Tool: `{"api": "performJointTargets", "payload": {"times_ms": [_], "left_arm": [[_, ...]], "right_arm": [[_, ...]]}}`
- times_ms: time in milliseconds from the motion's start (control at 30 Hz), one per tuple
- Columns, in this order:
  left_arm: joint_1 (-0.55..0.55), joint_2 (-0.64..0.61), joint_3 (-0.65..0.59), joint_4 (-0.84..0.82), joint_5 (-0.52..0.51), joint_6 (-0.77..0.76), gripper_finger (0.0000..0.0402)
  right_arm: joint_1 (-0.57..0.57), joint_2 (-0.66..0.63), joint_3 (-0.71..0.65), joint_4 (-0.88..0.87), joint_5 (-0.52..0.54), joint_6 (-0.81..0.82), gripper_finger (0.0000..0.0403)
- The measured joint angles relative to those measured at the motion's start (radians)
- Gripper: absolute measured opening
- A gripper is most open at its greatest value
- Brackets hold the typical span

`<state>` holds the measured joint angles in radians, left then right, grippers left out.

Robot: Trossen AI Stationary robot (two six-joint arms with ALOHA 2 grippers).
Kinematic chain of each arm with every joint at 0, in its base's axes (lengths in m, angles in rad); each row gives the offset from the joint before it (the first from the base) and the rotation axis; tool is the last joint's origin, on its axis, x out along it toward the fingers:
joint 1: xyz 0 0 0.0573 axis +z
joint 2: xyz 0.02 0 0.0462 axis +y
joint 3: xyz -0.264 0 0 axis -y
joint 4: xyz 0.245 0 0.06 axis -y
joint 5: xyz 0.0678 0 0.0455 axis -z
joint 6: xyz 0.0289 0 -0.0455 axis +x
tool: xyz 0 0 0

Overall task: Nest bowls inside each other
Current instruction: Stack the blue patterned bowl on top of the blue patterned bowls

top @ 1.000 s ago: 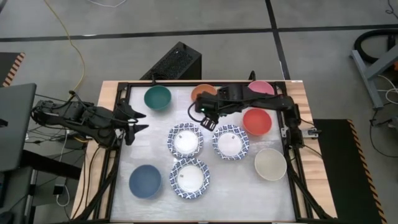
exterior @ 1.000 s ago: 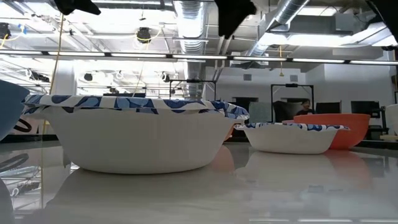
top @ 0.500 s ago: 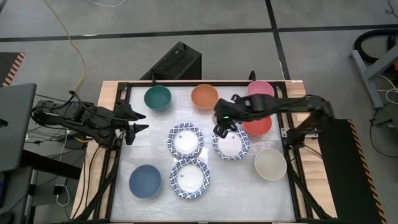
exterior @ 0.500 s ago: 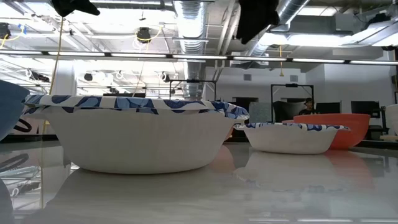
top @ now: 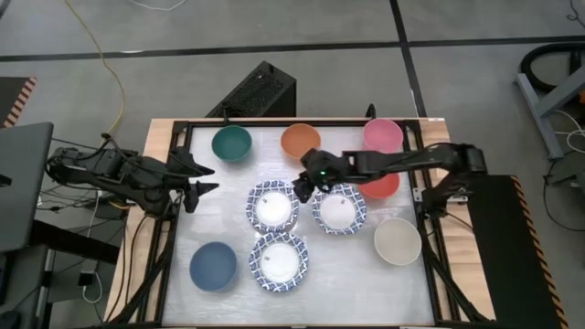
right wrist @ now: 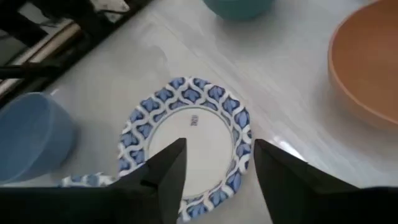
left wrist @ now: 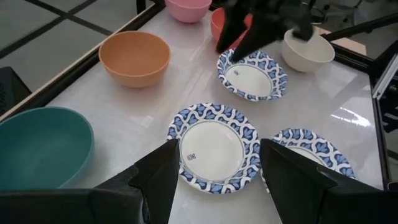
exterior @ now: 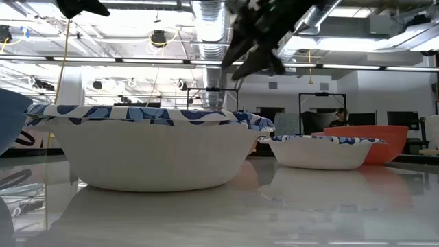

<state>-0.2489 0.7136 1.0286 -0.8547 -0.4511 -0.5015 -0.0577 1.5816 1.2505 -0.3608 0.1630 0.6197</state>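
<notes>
The right tool (top: 304, 188) hangs above the counter (top: 347, 265) with its two fingers spread and nothing between them, over the gap between two blue-rimmed bowls: one in the middle (top: 272, 206) and one just to its right (top: 339, 209). In the right wrist view the parted fingers (right wrist: 166, 169) frame the middle blue-rimmed bowl (right wrist: 186, 137) below them. In the low view the tool (exterior: 250, 48) shows high above the bowls, clear of them.

The right arm reaches in across the red bowl (top: 384, 187), which lies beside the right-hand blue-rimmed bowl. Behind these stand the orange bowl (top: 300, 141) and the pink bowl (top: 383, 134) along the far edge, with the teal bowl (top: 231, 143) farther left. A third blue-rimmed bowl (top: 279, 260) sits nearer the front, the dark blue bowl (top: 213, 266) to its left and the cream bowl (top: 397, 241) at the front right. All the bowls seen lie singly on the counter, none inside another.

The left tool (top: 196, 178) waits at the left edge of the counter, its fingers (left wrist: 155, 180) wide apart and empty, pointing toward the middle blue-rimmed bowl.
</notes>
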Motion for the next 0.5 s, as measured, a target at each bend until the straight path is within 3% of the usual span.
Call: {"api": "performJointTargets", "payload": {"times_ms": [233, 500], "left_arm": [[0.0, 0.0, 0.0, -0.001, 0.002, 0.004, 0.0212], [0.0, 0.0, 0.0, -0.008, -0.001, 0.011, 0.0212]], "right_arm": [[-0.049, 0.11, 0.009, 0.006, -0.106, 0.018, 0.0275], [-0.057, 0.212, 0.009, 0.0, -0.112, 0.053, 0.0291]]}}
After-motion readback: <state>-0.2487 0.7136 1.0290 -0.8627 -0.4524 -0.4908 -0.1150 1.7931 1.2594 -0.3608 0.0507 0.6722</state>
